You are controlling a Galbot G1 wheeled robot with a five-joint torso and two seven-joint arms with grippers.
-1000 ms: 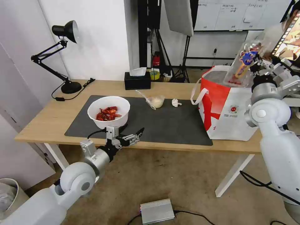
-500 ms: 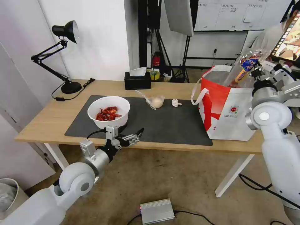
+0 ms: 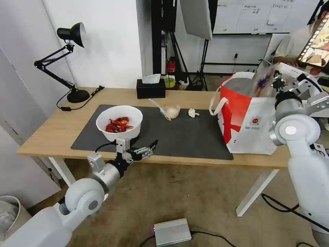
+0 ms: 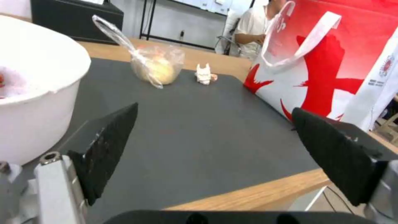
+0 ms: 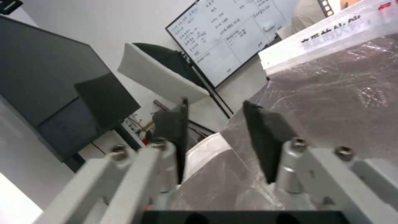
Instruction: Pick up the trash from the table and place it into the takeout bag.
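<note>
Right claw [image 5: 213,137], released above the bag [image 3: 252,116], could snag the foil lining withdrawing; left claw [image 4: 215,155] hangs open by the bowl [image 3: 119,121].

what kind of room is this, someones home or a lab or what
Most likely a lab or studio set up for recording: a softbox light on a stand, a whiteboard on the back wall, and a wooden table staged with takeout leftovers.

White rounded arm shells with silver-grey round joint housings. Silver metal brackets with visible screws on left gripper [image 3: 146,145] and right gripper [image 5: 215,124]; black wedge-shaped fingers [image 4: 108,146]; thin black cable.
</note>
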